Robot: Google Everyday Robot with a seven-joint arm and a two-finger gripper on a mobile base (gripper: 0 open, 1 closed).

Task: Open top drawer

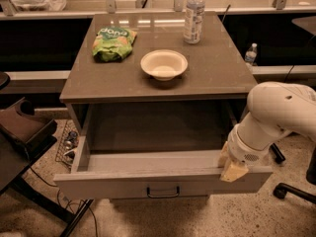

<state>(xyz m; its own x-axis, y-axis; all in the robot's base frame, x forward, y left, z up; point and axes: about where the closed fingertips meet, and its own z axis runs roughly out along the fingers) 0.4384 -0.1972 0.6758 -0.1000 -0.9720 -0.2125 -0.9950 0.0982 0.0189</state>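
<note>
The top drawer (123, 184) of the grey cabinet stands pulled far out toward me, its pale-grey inside (148, 161) bare. A small dark pull handle (163, 192) sits at the middle of its front. My gripper (231, 166) hangs from the white arm (276, 115) at the right end of the drawer's front rim, its yellowish fingertips (233, 171) resting on or just over that rim.
On the cabinet top (217, 68) are a green snack bag (113, 43), a cream bowl (164, 64) and a water bottle (194, 15). A dark chair (22, 132) stands at the left, a chair base (291, 189) at the right. Another bottle (251, 54) sits behind on the right.
</note>
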